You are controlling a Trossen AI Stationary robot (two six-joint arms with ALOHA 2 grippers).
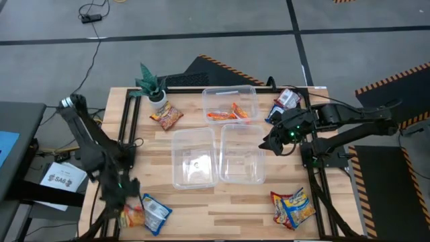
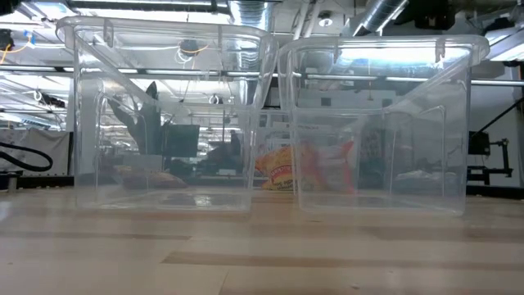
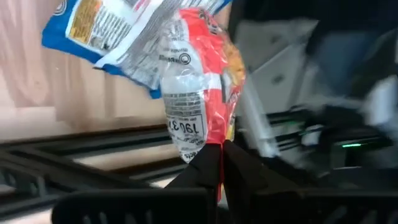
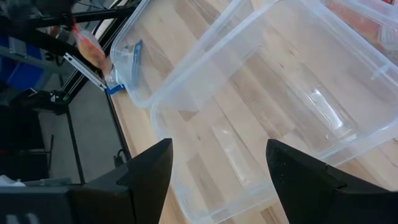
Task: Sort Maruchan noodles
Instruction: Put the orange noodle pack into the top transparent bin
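Note:
My left gripper (image 1: pixel 125 204) is at the table's near left corner, shut on a red-and-white noodle packet (image 3: pixel 200 81), which shows in the high view as an orange packet (image 1: pixel 132 216). A blue-and-white packet (image 1: pixel 156 214) lies right beside it on the wood, and its blue edge (image 3: pixel 102 28) overlaps the red one in the left wrist view. My right gripper (image 1: pixel 272 142) hovers open at the right wall of the near right bin (image 1: pixel 242 153); in its wrist view the fingers (image 4: pixel 217 168) stand wide apart above the clear bins. My left gripper pinches the red-and-white packet by one end seam (image 3: pixel 216 152) between its two shut fingers. The packet stretches away from the fingertips, crinkled. It is clear of the table.
Three clear bins stand mid-table: near left (image 1: pixel 193 158), near right, and a far one (image 1: pixel 230 104) with orange packets in it. More packets lie by the potted plant (image 1: pixel 166 117), at the far right (image 1: pixel 285 102) and near right (image 1: pixel 292 205). Black frame rails run along both sides.

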